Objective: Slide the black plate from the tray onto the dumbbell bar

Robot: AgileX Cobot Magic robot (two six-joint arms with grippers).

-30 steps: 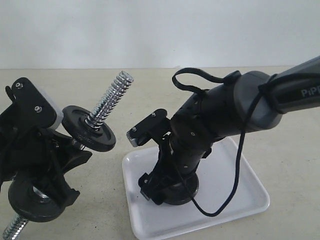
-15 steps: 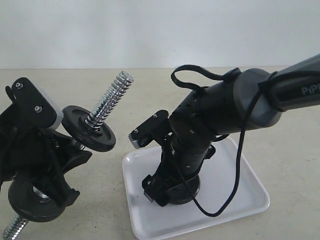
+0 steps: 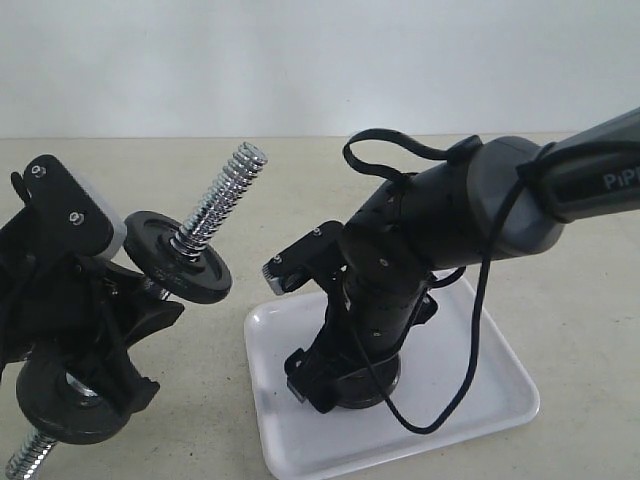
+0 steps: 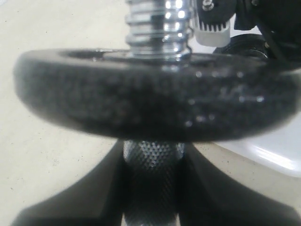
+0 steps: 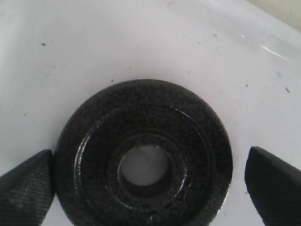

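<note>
The black plate point(image 5: 143, 153) lies flat in the white tray point(image 5: 94, 42), its centre hole showing the tray beneath. My right gripper point(image 5: 150, 186) is open and down around it: one finger point(image 5: 26, 188) touches its rim, the other finger point(image 5: 275, 181) stands apart. In the exterior view this gripper point(image 3: 340, 385) hides most of the plate point(image 3: 388, 382). My left gripper point(image 3: 120, 320) is shut on the knurled middle point(image 4: 153, 160) of the dumbbell bar point(image 3: 215, 205), which tilts with its threaded end up and to the right. A small black disc point(image 3: 180, 258) sits on the bar.
A second black disc point(image 3: 70, 395) sits on the bar's lower end, near the exterior view's bottom left. The tray point(image 3: 480, 370) lies on a beige table point(image 3: 560, 260). A loose black cable point(image 3: 480, 330) hangs from my right arm over the tray.
My right gripper has shifted slightly to the right over the plate in the tray. The left arm and the bar have stayed still.
</note>
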